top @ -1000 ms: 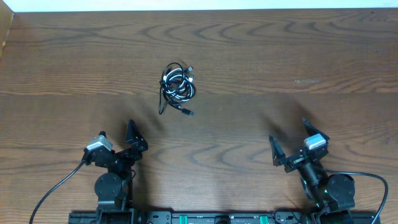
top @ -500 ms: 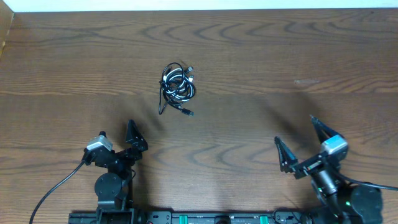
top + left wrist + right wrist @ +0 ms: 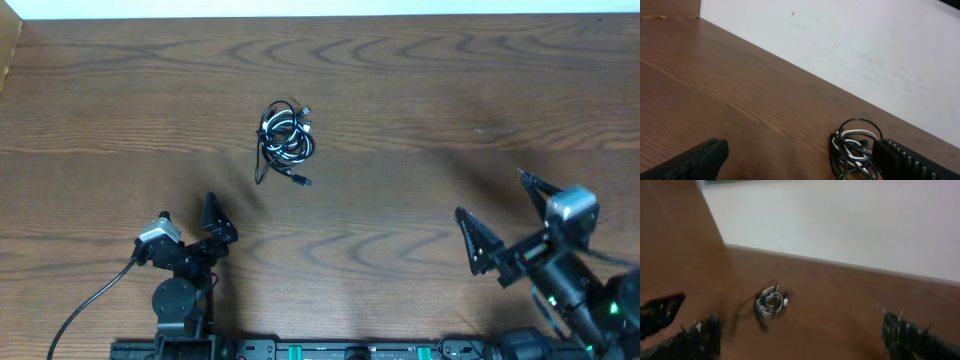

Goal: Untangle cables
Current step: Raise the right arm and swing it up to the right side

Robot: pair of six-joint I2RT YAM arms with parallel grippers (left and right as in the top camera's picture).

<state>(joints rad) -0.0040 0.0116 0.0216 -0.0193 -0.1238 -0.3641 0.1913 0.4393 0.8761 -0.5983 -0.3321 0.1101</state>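
- Overhead, we see the cables [image 3: 287,140] lying as one small knot of black and white cords on the bare wooden table [image 3: 450,100].
- One black strand trails out of the knot on the robot's side, and a small plug end lies just beside it.
- The left gripper [image 3: 190,218] sits well apart from the knot, on the robot's side of it and a little to its left. Its jaws are spread wide and hold nothing.
- The right gripper [image 3: 508,212] is farther from the knot, on the robot's side and far to its right. It is also spread wide and empty.
- Through the left wrist camera, the cables [image 3: 855,150] rest on the table [image 3: 715,90], partly hidden behind one of the two dark fingers [image 3: 910,160] of the left gripper [image 3: 800,167].
- The fingers stand far apart, and nothing sits between them.
- A white wall [image 3: 840,50] rises beyond the knot.
- The right wrist view is blurred. The cables [image 3: 771,302] show as a small coil well ahead of the right gripper [image 3: 800,340], whose fingers [image 3: 910,337] are parted and touch nothing.
- The white wall [image 3: 840,220] stands past the coil.
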